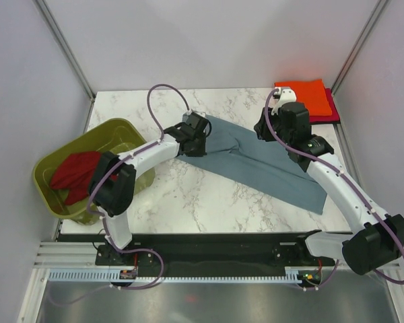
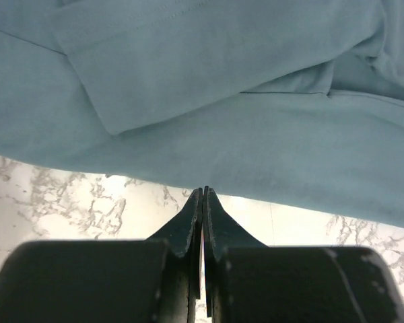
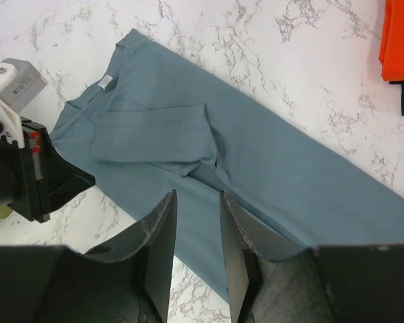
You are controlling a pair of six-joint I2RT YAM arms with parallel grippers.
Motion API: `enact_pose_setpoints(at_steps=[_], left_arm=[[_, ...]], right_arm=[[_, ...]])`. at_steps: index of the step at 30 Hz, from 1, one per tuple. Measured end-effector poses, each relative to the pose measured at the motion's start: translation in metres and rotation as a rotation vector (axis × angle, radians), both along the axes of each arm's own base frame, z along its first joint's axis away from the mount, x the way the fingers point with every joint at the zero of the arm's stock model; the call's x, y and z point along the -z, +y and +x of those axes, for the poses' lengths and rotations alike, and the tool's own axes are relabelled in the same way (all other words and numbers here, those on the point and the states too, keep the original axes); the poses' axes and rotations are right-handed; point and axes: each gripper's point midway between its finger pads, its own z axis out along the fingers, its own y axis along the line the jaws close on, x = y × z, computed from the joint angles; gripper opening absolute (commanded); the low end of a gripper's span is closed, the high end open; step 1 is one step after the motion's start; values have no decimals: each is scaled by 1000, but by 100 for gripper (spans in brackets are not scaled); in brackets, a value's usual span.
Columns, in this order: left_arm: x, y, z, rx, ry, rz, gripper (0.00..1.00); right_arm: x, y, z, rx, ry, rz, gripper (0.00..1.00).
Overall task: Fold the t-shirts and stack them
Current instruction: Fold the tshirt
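Blue-grey tee (image 1: 269,165), orange tee (image 1: 304,97), prob. dark-red tee (image 1: 74,171), olive tub (image 1: 111,125), marbled tbl (image 1: 188,195)

The marble table (image 1: 188,195) bears a blue-grey t-shirt (image 1: 256,158), an orange-topped shirt stack (image 1: 303,97) and an olive tub (image 1: 114,128).

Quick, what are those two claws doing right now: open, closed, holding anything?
Left gripper: shut, tips at the edge of the blue-grey t-shirt; grip on it cannot be told.
Right gripper: open, holding nothing.
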Motion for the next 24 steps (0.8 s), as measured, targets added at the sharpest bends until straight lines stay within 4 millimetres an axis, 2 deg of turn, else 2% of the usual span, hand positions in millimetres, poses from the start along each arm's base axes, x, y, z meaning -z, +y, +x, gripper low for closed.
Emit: enact_pose_setpoints(at_steps=[4,7,10,16,20,24], left_arm=[[30,-5,-4,-10,44,47,2],[71,0,-2,-32,111,118,2],[66,-8,17,-52,78,115,2],[74,-12,51,-91,63,138,2],[73,-11,96,-136,35,111,2],[69,-11,161,-166,-26,49,2]], right_arm=[[3,-1,-2,-1,9,-5,40],[3,-1,-2,-2,11,-11,40],[3,-2,-2,-2,8,-13,40],[2,-4,-2,10,4,-14,40],[2,-4,-1,16,5,-9,40],[5,-2,6,23,8,-13,40]])
